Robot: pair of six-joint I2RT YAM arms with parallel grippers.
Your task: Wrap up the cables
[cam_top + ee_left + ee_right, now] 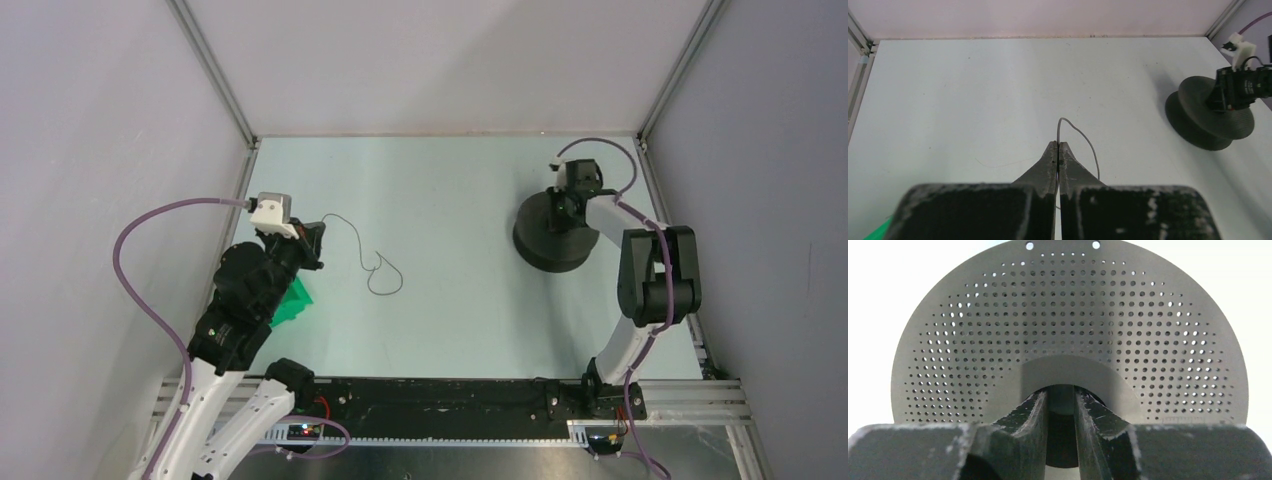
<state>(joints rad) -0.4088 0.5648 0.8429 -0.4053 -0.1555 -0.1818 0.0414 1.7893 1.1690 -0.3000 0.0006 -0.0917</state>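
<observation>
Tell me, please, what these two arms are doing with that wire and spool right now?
The left gripper is shut on one end of the thin black cable, whose remaining length curls loose on the table. Across the table, the right gripper has its fingers in the hub of the dark perforated spool. No wire appears wound on it yet.

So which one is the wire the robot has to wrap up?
Look at the pale table, near the left gripper. A curly black wire runs from its shut fingertips and loops on the table. It is thread-thin, unlike the thick purple arm cables or round dark spool.
</observation>
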